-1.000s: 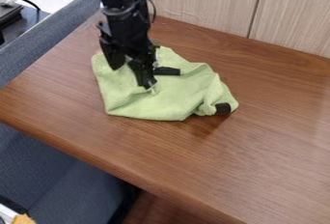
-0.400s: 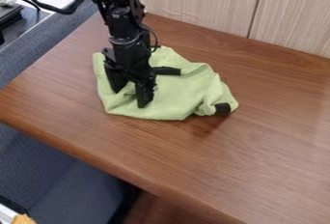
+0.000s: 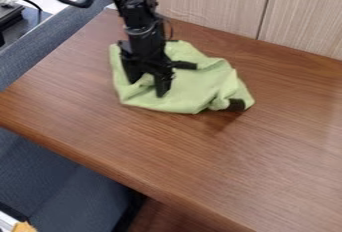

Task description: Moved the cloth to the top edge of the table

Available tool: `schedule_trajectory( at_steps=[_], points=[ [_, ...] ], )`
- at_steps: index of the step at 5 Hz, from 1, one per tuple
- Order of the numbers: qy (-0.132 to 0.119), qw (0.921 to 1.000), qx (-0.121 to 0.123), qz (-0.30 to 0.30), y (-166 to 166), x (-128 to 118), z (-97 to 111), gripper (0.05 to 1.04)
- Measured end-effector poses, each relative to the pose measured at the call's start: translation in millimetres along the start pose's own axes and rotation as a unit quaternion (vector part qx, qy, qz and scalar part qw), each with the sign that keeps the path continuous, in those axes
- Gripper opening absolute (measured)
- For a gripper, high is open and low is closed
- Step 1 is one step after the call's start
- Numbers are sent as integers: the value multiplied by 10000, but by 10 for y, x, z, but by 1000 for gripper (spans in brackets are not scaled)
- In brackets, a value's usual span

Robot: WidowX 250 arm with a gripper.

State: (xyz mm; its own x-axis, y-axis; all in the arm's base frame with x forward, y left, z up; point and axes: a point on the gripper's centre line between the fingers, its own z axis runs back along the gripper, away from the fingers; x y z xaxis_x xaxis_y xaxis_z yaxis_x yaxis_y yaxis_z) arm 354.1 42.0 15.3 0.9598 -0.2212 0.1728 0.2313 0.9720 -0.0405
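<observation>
Table (image 3: 200,161), wood-grained, its far edge along the pale wall panel (image 3: 207,1). Cloth (image 3: 200,86), green and crumpled, on the far left part of the table, short of that edge; long axis left to right, the right end slanting nearer. Gripper (image 3: 146,88), over the cloth's left part, its two fingers parted and lowered onto the fabric; most of the cloth lies to their right. The coming move probably turns on this off-centre contact: a push toward the far edge could swing the right end behind. Black patch (image 3: 236,104), at the cloth's right corner. Compared with the preceding view, cloth and gripper have shifted together, farther and slightly right.
</observation>
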Motion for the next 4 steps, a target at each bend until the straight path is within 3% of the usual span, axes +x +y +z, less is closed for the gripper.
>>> schedule_trajectory(
  at_steps=[2, 4],
  points=[
    [-97, 9979, -326, -559, -443, 474, -123, 1000],
    [-53, 9929, -466, -1090, -830, 494, -162, 1000]
  ],
)
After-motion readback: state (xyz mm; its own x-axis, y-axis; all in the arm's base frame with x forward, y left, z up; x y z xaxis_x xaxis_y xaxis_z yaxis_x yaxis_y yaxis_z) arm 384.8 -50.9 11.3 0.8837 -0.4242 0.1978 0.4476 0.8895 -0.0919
